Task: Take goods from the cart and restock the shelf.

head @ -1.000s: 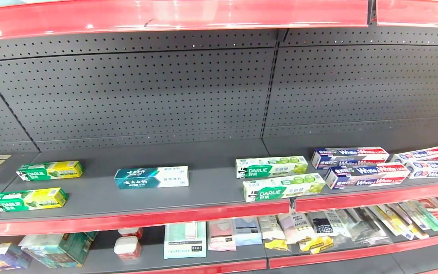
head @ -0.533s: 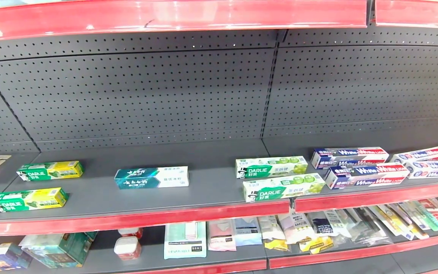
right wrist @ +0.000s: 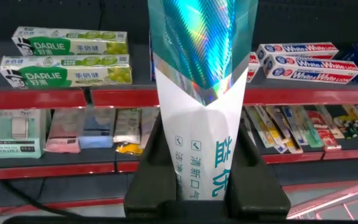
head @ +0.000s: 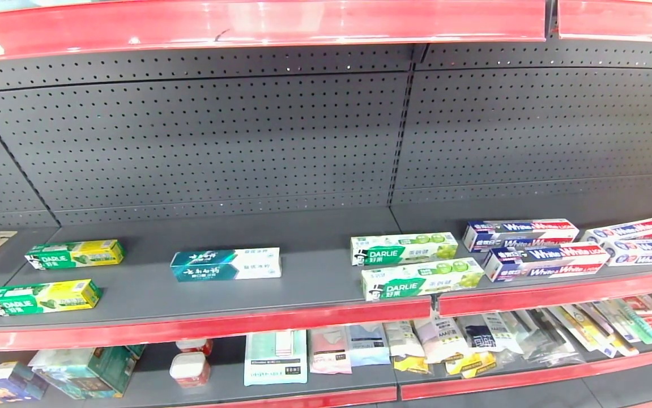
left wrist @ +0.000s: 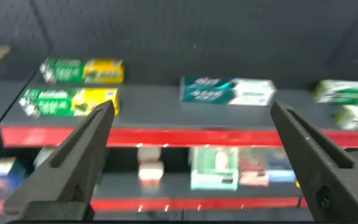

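The right gripper (right wrist: 202,163) is clamped shut on a held box (right wrist: 201,74). This is a long toothpaste carton, white on its lower half and shiny teal on its upper half, standing on end between the black fingers (right wrist: 155,158). It is in front of the shelf, not on it.

The left gripper (left wrist: 191,112) is spread wide, with nothing between its two dark fingers (left wrist: 85,143).

The shelf (head: 303,283) is a grey metal deck with a red rail (head: 201,327) along its near edge and a perforated back panel (head: 218,141) behind. Toothpaste cartons lie flat on it, long sides facing out:
- **Left end:** a far yellow box (head: 74,253), with a near yellow box (head: 42,296) in front of it and slightly further left.
- **Left of centre:** a teal box (head: 225,264) lies alone, well apart from the others. It has the same teal and white colours as the held one.
- **Right of centre:** a far green box (head: 404,248) and a near green box (head: 422,278), close together.
- **Further right:** a far blue box (head: 520,234) and a near blue box (head: 546,260), one behind the other.
- **Right edge:** two more white boxes (head: 625,229).

Bare deck lies between the yellow boxes and the teal box, and between the teal box and the green boxes.

Beneath is a lower shelf (head: 150,377). It holds stacked cartons (head: 85,371) at the left, two small jars (head: 190,368), flat packets (head: 276,357) in the middle, and toothbrush packs (head: 603,328) fanned out to the right.
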Tool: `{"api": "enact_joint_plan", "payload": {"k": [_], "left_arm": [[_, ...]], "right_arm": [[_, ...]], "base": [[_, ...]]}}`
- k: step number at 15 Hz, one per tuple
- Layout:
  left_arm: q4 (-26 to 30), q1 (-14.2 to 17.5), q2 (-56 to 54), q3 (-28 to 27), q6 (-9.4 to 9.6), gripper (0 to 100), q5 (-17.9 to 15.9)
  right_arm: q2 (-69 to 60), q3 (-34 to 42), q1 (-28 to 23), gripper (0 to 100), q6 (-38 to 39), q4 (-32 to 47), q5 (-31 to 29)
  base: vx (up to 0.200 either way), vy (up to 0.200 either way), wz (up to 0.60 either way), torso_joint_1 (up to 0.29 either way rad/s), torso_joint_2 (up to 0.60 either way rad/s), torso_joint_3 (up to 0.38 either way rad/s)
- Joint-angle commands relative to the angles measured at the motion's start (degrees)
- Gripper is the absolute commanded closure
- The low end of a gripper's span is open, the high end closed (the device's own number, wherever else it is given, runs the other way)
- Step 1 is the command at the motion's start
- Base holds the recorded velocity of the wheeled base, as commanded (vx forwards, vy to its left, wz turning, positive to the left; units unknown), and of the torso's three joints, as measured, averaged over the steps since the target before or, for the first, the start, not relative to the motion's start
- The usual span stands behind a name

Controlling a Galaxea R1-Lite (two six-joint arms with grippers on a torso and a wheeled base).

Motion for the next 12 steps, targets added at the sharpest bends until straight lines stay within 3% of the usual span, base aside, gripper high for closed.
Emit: {"api": "enact_joint_plan", "payload": {"k": [1,4,5,8,9,12], "left_arm": [[-3.7,0.5,29.1,-7.5,-1.15,0,6.1],[-23.0,-1.8,52.5,-9.0,-1.95,0,7.3],[-25.1,-2.3,55.4,-9.7,-2.65,0,7.8],[-26.2,-8.0,66.4,-17.9,-12.67,0,8.7],[-25.6,-9.7,68.8,-19.6,-13.90,0,8.8],[-25.2,-12.2,71.4,-20.8,-14.07,0,8.9]], "right_arm": [[0.3,0.2,0.0,100,-0.2,-0.1,0.0],[1.9,0.1,1.4,100,-2.3,-0.1,0.1],[2.2,0.2,1.7,100,-2.5,-0.1,0.1],[2.3,0.7,3.0,100,-4.0,-0.1,0.1],[2.2,0.8,3.1,100,-4.4,-0.1,0.2],[2.1,0.9,4.1,100,-4.7,-0.1,0.1]], "base": [[0.000,0.000,0.00,0.000,0.00,0.000],[0.000,0.000,0.00,0.000,0.00,0.000],[0.000,0.000,0.00,0.000,0.00,0.000],[0.000,0.000,0.00,0.000,0.00,0.000],[0.000,0.000,0.00,0.000,0.00,0.000],[0.000,0.000,0.00,0.000,0.00,0.000]]}}
